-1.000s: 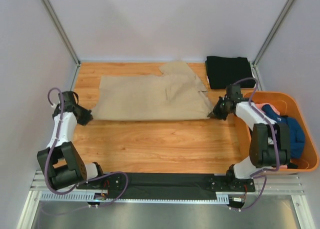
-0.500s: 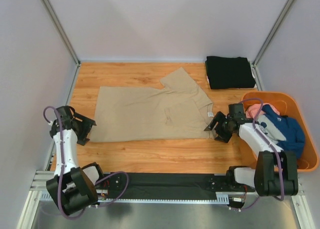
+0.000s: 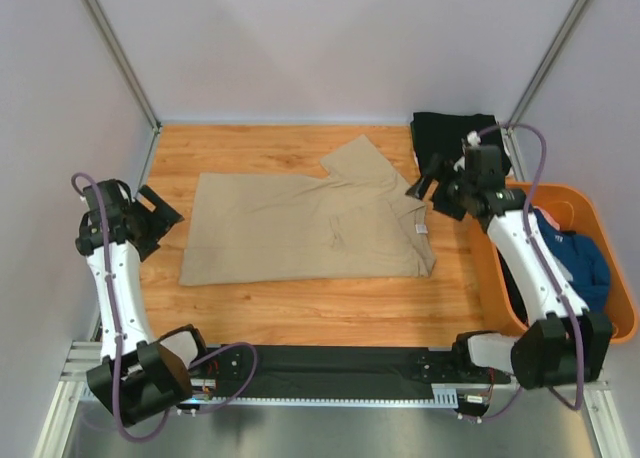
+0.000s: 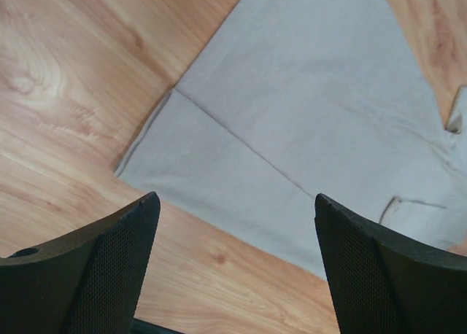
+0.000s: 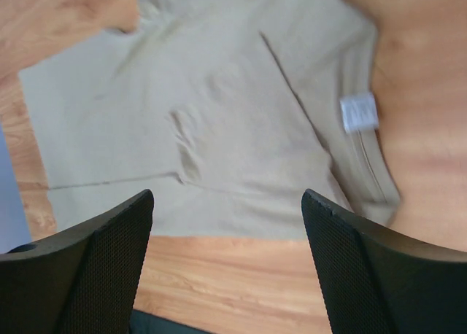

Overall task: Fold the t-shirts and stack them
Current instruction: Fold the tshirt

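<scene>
Vs a second ago: both grippers were pinched on the side edges of the tan t-shirt (image 3: 310, 228); both have now let go and lifted away, and the shirt lies a bit nearer the front edge than before. The left gripper (image 3: 162, 210) hangs just off the shirt's left edge, fingers spread wide, nothing between them. The right gripper (image 3: 428, 178) has pulled back and up, jaws wide apart and empty, above the spot between the shirt's right end and the black t-shirt (image 3: 450, 136). The tan shirt is soft matte cloth, lying flat on the wooden table (image 3: 300, 298) as a long doubled-over rectangle; one sleeve sticks out toward the back, there are a few small wrinkles mid-body, and a white label (image 5: 359, 113) shows by the collar at the right end. The black shirt is a neat folded square at the back right corner. The blue t-shirt (image 3: 585, 258) is bunched in the orange tub (image 3: 545, 186), glossy plastic with rounded corners. Left arm stands tall at the left table edge, wrist tipped toward the shirt. Right arm reaches diagonally back over the tub's rim.
</scene>
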Controlling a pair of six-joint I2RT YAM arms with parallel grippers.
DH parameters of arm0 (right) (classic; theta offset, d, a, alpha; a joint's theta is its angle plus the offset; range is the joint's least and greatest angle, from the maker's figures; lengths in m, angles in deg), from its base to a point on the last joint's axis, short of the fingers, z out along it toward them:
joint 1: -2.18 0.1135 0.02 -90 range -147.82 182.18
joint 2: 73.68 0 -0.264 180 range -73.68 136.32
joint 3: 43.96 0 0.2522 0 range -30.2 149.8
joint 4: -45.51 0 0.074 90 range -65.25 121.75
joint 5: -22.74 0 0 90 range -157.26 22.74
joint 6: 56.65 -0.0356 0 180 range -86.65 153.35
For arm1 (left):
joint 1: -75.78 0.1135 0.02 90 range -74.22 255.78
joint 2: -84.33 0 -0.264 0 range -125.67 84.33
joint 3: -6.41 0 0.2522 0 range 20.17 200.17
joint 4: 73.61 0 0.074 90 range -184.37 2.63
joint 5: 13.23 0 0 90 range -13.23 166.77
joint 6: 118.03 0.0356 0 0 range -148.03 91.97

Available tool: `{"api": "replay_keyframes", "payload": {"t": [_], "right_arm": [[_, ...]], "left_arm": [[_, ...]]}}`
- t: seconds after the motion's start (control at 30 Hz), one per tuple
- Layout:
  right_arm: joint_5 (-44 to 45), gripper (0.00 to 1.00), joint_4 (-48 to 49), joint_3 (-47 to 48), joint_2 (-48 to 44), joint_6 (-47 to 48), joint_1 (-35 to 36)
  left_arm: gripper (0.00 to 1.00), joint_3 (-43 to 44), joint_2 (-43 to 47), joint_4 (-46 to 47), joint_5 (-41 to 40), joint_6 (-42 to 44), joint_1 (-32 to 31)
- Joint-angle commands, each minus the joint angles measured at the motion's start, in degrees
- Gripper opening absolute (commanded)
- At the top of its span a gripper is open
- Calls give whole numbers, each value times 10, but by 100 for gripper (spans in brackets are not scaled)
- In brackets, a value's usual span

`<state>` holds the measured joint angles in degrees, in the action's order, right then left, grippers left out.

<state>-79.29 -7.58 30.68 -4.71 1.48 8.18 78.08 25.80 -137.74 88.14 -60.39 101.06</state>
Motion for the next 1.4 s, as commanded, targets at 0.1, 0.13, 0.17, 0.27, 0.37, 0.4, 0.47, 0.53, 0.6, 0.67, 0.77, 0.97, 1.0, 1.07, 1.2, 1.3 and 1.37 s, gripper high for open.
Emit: {"api": "replay_keyframes", "payload": {"t": [0.1,0.13,0.17,0.27,0.37,0.4,0.47,0.53,0.6,0.67,0.77,0.97,1.0,1.07,1.2,1.3,1.37], "right_arm": [[22,84,7,272,250,86,33],[18,84,3,336,317,95,36],[14,84,1,378,351,100,37],[5,84,-25,543,494,116,40],[-15,84,-48,710,627,101,42],[-21,84,-47,750,657,93,41],[-33,84,-28,832,737,72,43],[-29,84,25,849,786,60,43],[-4,84,71,834,806,45,42],[17,84,128,827,819,38,43],[52,84,154,863,865,17,41],[4,87,190,896,939,-60,38],[-24,88,194,892,946,-70,39],[-53,84,196,881,950,-89,38],[-91,69,196,859,946,-94,38],[-102,56,195,840,937,-92,37],[-107,51,196,837,936,-92,34]], "left_arm": [[91,27,-79,1,-4,77,-53],[91,26,-92,4,-11,79,-62],[89,18,-96,11,-14,79,-79],[88,-24,-89,43,-46,82,-122],[87,-42,-70,49,-51,78,-157],[87,-41,-65,51,-60,78,-169],[87,-39,-56,52,-77,78,-192],[87,-42,-50,53,-77,78,-194],[87,-44,-51,55,-71,78,-197],[87,-43,-54,56,-67,78,-200],[86,-44,-62,58,-57,79,-200],[84,-39,-75,58,-50,81,-204],[83,-38,-70,57,-57,81,-203],[83,-36,-62,56,-68,78,-203],[84,-32,-48,63,-100,74,-203],[83,-2,-73,58,-130,66,-202],[83,37,-92,55,-135,59,-202]]}}
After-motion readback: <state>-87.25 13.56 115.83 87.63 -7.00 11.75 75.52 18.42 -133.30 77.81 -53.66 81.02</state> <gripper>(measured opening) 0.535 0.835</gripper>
